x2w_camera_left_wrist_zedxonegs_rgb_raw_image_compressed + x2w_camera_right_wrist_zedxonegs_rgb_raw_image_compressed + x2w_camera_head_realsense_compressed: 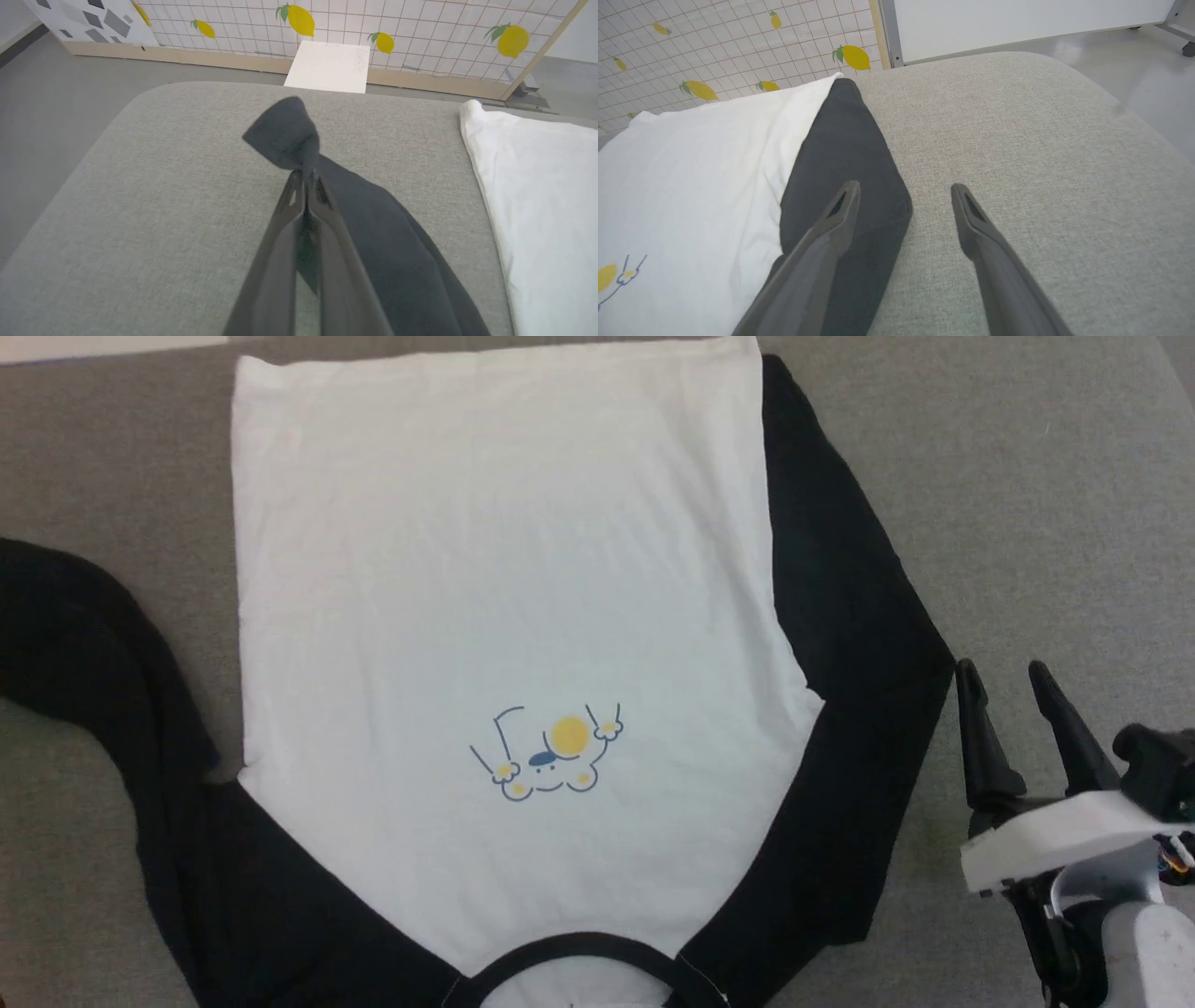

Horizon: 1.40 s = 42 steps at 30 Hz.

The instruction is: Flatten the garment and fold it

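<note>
Left end effector clamps garment sleeve; neckband cut off.

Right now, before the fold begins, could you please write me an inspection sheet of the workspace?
Surface: grey fabric cushion with rounded corners.
Job's things: garment lies flat, print up, neckband nearest the robot. The tucked sleeve lies along its right side and the loose sleeve curves out to the left.
Clutter: nothing seen.
Grippers: left gripper is shut on the loose sleeve's end. Right gripper is open, holding nothing, at the tucked sleeve's edge.
Cables: coloured wires at the right wrist.
Surroundings: lemon-print tiled panel, white board, grey floor.
</note>
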### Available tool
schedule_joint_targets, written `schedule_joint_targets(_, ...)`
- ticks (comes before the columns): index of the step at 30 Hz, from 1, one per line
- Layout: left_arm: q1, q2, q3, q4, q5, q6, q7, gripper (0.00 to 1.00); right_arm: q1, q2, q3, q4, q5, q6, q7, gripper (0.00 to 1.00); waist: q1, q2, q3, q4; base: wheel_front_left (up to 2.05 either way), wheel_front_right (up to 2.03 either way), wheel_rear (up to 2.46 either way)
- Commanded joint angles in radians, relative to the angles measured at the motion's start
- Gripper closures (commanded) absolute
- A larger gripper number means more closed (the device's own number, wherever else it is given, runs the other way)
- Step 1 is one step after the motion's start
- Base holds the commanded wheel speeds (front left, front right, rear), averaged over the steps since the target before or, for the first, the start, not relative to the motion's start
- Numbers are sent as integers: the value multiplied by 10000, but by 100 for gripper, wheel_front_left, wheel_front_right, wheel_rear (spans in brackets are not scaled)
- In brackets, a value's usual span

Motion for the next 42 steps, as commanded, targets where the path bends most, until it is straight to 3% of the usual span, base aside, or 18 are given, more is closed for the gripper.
schedule_joint_targets(1,413,31,71,-331,73,-16,-114,100,241,9,-99,-68,-43,-15,71,0,0,103,-1286,711,0,0,0)
schedule_joint_targets(9,1634,-68,284,-2185,169,26,-570,100,1013,9,-246,-273,133,-15,276,0,0,103,-2107,1031,0,0,0)
schedule_joint_targets(14,1928,-223,-28,-3721,-54,-231,-490,100,1262,9,-248,-275,232,-15,300,0,0,103,-2446,1080,0,0,0)
schedule_joint_targets(18,1856,-669,-994,-4747,-208,-446,-244,100,1363,9,-217,-256,248,-15,319,0,0,103,-2591,1064,0,0,0)
schedule_joint_targets(24,1569,-1853,-3354,-5057,5,-665,229,100,1437,9,-149,-281,221,-15,411,0,0,103,-2736,914,0,0,0)
schedule_joint_targets(31,1068,-4030,-6358,-3155,386,-1283,23,100,1432,9,-18,-381,145,-15,531,0,0,103,-2560,648,0,0,0)
schedule_joint_targets(34,771,-4978,-7503,-1156,700,-1673,-331,100,1384,9,147,-452,177,-15,603,0,0,103,-2368,382,0,0,0)
schedule_joint_targets(42,227,-5595,-8837,1702,1340,-2122,-429,100,1272,9,272,-352,271,-15,541,0,0,103,-2065,-91,0,0,0)
